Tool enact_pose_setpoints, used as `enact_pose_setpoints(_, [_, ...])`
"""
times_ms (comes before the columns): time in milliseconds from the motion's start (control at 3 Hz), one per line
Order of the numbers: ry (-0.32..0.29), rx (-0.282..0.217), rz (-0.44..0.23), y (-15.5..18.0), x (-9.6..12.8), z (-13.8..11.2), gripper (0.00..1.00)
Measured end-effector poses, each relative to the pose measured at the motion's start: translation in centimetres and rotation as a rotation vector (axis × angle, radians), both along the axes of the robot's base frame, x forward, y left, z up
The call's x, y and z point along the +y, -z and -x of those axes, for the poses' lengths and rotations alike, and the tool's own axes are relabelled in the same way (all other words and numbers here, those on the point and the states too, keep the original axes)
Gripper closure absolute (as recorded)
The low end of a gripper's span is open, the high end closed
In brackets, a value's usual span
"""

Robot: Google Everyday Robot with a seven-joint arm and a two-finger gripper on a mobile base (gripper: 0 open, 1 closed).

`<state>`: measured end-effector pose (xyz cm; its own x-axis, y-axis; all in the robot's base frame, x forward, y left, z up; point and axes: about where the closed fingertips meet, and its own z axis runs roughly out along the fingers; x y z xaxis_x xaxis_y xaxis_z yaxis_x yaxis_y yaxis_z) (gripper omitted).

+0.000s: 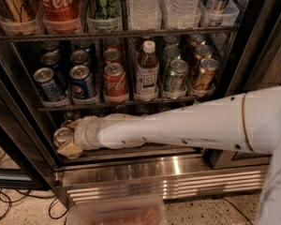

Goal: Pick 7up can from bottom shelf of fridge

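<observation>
The fridge [253, 55] stands open in front of me, with its ribbed steel base panel below. My white arm reaches from the right into the dim bottom shelf [131, 151]. The gripper [68, 137] is at the shelf's left end. Its tan fingers [69, 150] sit above and below the 7up can [61, 135] and are shut on it. Only the can's shiny silver top and a strip of pale body show. The rest of the shelf is hidden behind my arm.
The rack above holds blue Pepsi cans [82, 81], red Coca-Cola cans [114, 81], a bottle [146, 71] and other cans [175, 76]. A clear plastic tub [117, 212] sits on the floor below the base panel. Black cables [9, 205] lie at the lower left.
</observation>
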<state>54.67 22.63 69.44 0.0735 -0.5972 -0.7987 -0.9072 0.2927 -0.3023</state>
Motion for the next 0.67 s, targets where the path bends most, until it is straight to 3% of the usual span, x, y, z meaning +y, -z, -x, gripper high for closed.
enact_pose_setpoints(333, [-0.128, 0.026, -0.012, -0.5, 0.3, 2.9, 1.00])
enact_pose_setpoints(667, [-0.161, 0.040, -0.025, -1.4, -0.1, 5.0, 1.00])
